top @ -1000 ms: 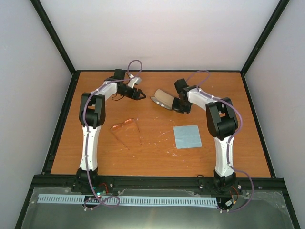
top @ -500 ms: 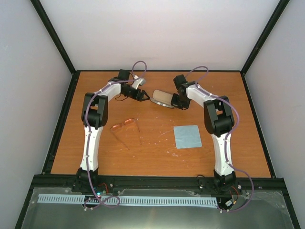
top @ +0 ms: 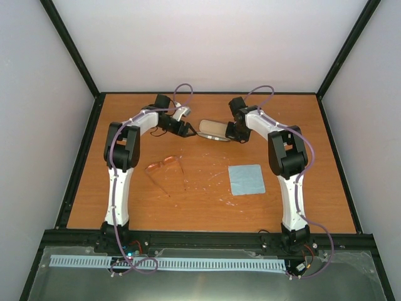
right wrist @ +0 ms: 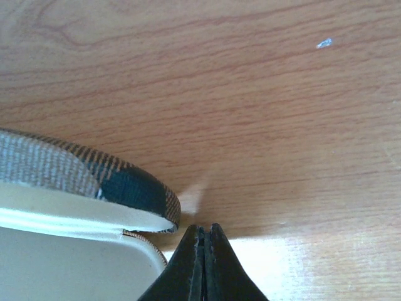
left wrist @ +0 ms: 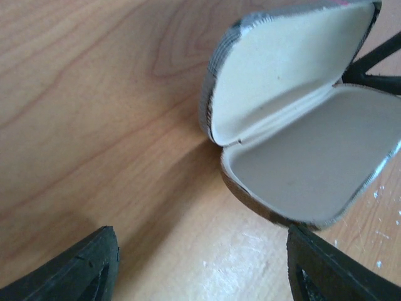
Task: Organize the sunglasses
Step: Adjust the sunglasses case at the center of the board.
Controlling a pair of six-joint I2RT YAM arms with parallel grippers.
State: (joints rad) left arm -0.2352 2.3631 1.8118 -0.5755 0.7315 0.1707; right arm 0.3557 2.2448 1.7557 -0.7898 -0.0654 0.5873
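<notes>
At the far middle of the table (top: 301, 113), the plaid glasses case (top: 213, 130) lies open like a clamshell, its pale lining showing in the left wrist view. The left gripper (top: 187, 129) faces it from the left, jaws wide with nothing between them. The right gripper (top: 233, 132) has its fingers pressed together, with the tip just at the case's right edge. Whether it pins the shell or only touches it, I cannot tell.

The sunglasses (top: 164, 165) lie well apart from the case, nearer the arm bases and left of the light blue cloth (top: 245, 179). Their thin arms appear to be spread.

The step in hand looks like readying the case: propping it open and steadying it. The next move probably calls for one arm to fetch the sunglasses. Their arms likely need folding before they fit the shell.

Compared with a second ago, the left gripper has come closer to the case. The right gripper has shifted slightly farther back, and the case sits flatter. Sunglasses and cloth have not moved.
</notes>
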